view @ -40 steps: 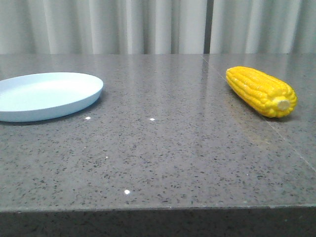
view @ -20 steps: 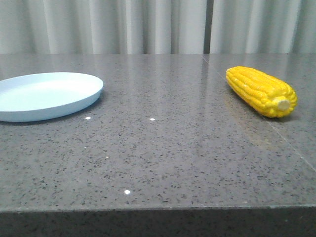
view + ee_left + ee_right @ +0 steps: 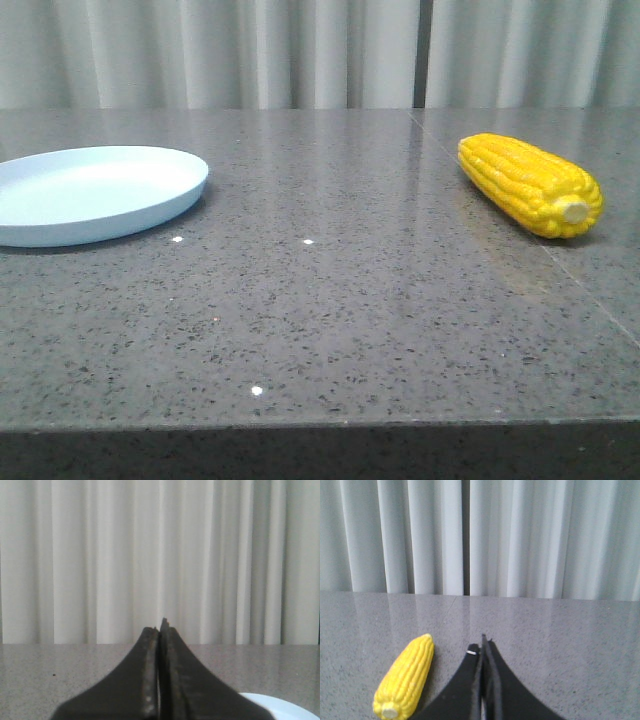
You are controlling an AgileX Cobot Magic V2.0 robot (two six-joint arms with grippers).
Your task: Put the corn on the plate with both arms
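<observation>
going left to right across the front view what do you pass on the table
plate → bare stretch of grey speckled table → corn, lying with its pale stub end toward the camera.

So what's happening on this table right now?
Nothing is being handled yet. The corn lies on the right side of the grey table, and the pale blue plate sits apart from it on the left with nothing on it. The left gripper and the right gripper both have their fingers pressed together, holding nothing and touching neither item.
</observation>
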